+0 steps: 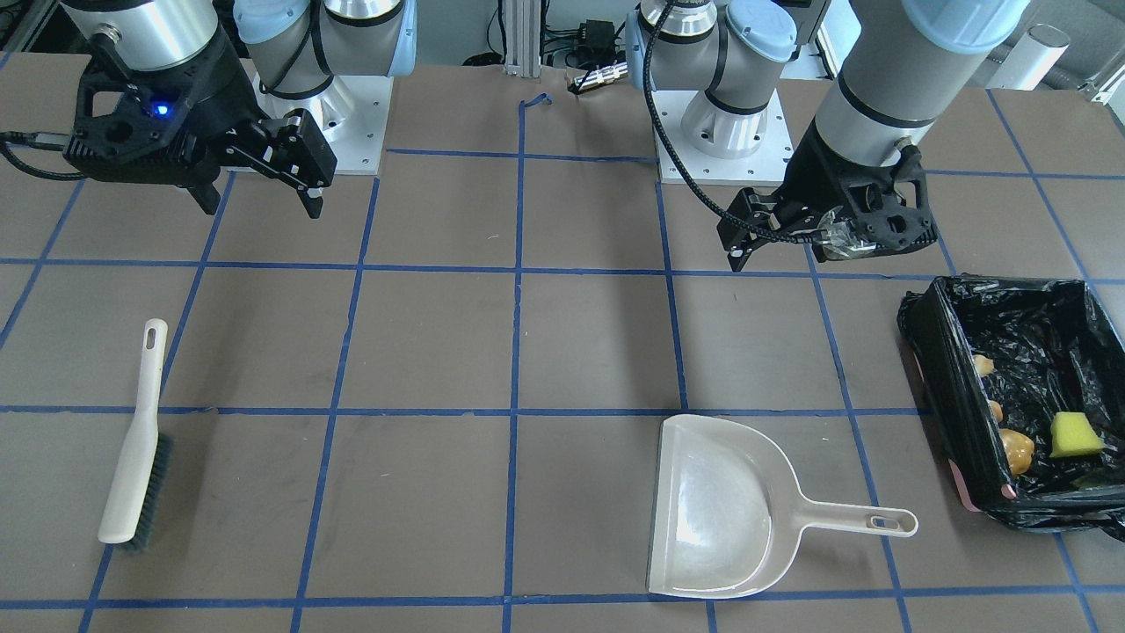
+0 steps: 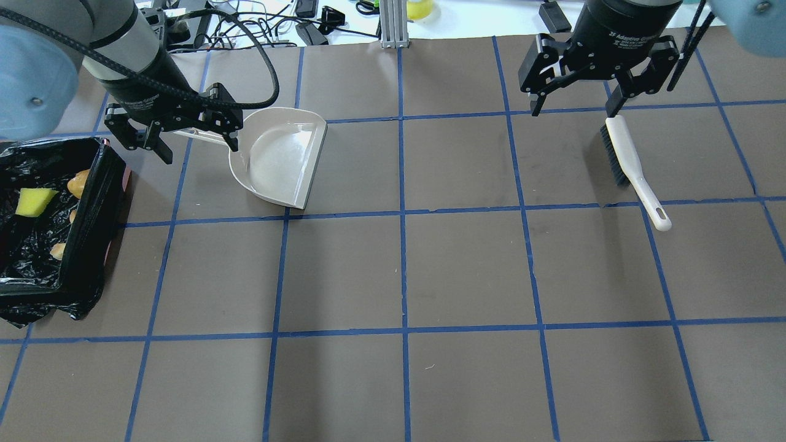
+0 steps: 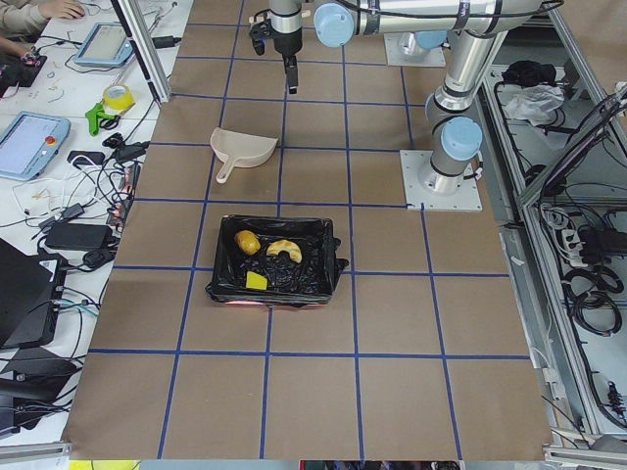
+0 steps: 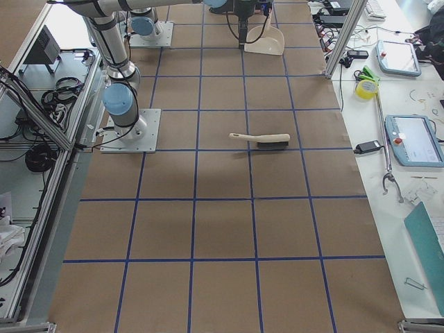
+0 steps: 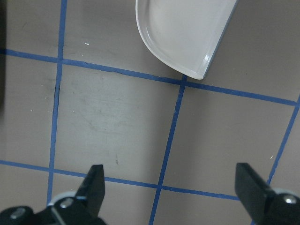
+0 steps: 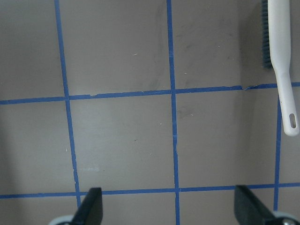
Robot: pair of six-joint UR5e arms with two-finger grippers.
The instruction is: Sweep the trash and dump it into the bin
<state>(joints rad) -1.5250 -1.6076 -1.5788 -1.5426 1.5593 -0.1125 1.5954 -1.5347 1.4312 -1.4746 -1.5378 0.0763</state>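
The bin (image 1: 923, 352) (image 2: 92, 202), lined with black plastic, stands at the table's left end. The trash lies inside it: a yellow wedge (image 1: 1074, 435) (image 2: 34, 201), a golden-brown lump (image 1: 1018, 448) (image 2: 78, 182) and a pale crescent (image 3: 284, 250). My left gripper (image 2: 199, 147) (image 1: 782, 251) (image 5: 171, 183) hangs open and empty above the table, to one side of the beige dustpan (image 2: 279, 159) (image 1: 721, 510). On the other side my right gripper (image 2: 572, 109) (image 1: 264, 202) (image 6: 168, 201) is open and empty, raised above the table beside the brush (image 2: 626, 156) (image 1: 136, 440).
The dustpan (image 5: 183, 33) lies flat with its handle toward the bin. The white-handled brush (image 6: 279, 56) lies flat on the right half of the table. Blue tape lines grid the brown surface. Cables and devices sit on the bench past the far edge.
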